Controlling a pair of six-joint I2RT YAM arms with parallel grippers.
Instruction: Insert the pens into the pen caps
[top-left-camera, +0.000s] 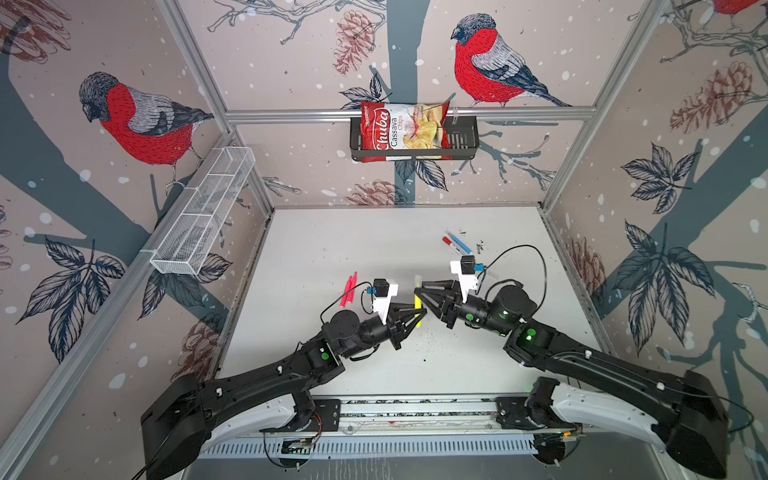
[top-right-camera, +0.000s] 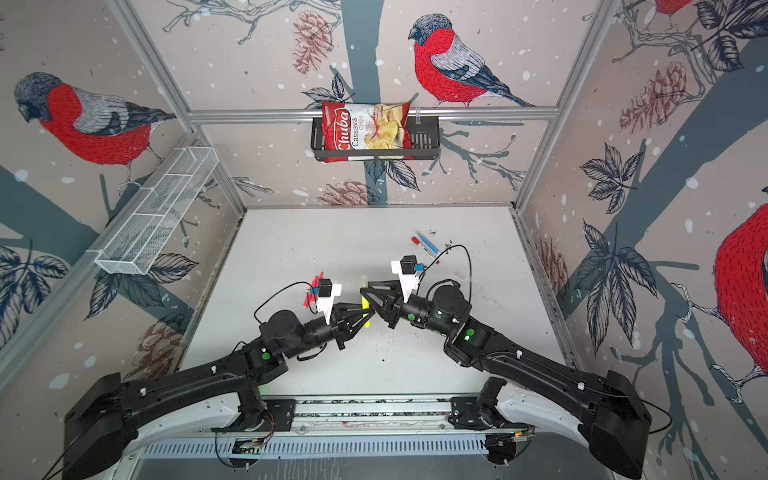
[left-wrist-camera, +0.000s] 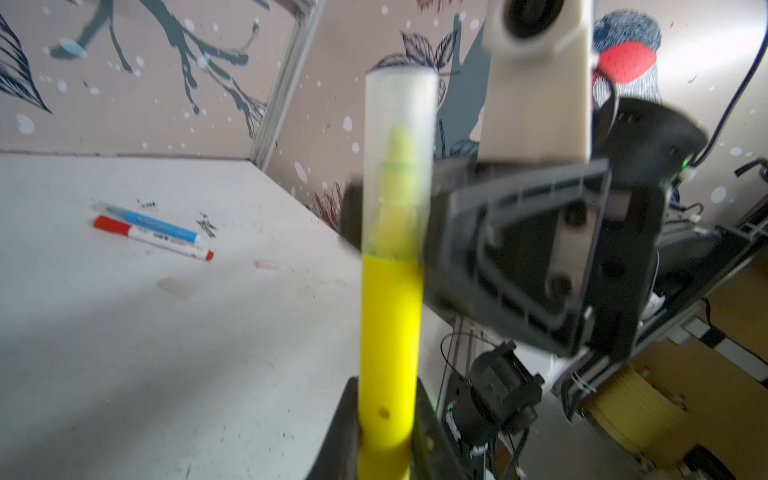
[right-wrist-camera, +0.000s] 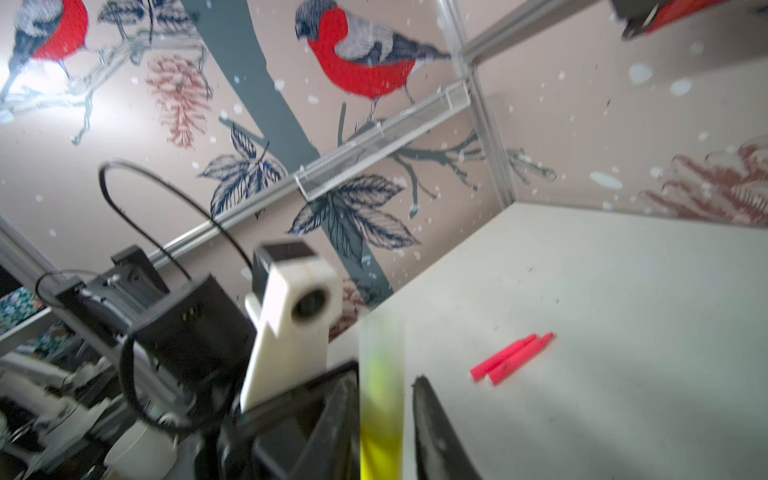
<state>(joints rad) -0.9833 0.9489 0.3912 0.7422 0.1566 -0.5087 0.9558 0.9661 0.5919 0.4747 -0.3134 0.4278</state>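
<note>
1. Yellow pen (left-wrist-camera: 388, 353) stands clamped in my left pincer (left-wrist-camera: 384, 392), gripped low on the barrel and lifted above the table (left-wrist-camera: 124, 353) near its middle.
2. Its translucent cap (left-wrist-camera: 399, 124) already covers the tip, down to where the yellow barrel begins. It looks seated, though blur stops me being sure.
3. My right pincer (right-wrist-camera: 384, 376) has its jaws apart on either side of the cap. One finger (right-wrist-camera: 428, 407) shows a clear gap, and the other sits just beside the cap.
4. The step in hand, as I judge it, is a clean release. I should open wider before drawing away, then back off straight so no finger drags the cap askew.
5. My left grip should hold firm and steady meanwhile.
6. After that I can lay this pen down and choose the next. Two pink-red pens (right-wrist-camera: 513, 359) lie side by side near my left arm. The blue pen (left-wrist-camera: 151, 222) and white-barrelled pen (left-wrist-camera: 153, 239) lie together beyond my right arm, with loose caps (left-wrist-camera: 266, 264) near them.
</note>
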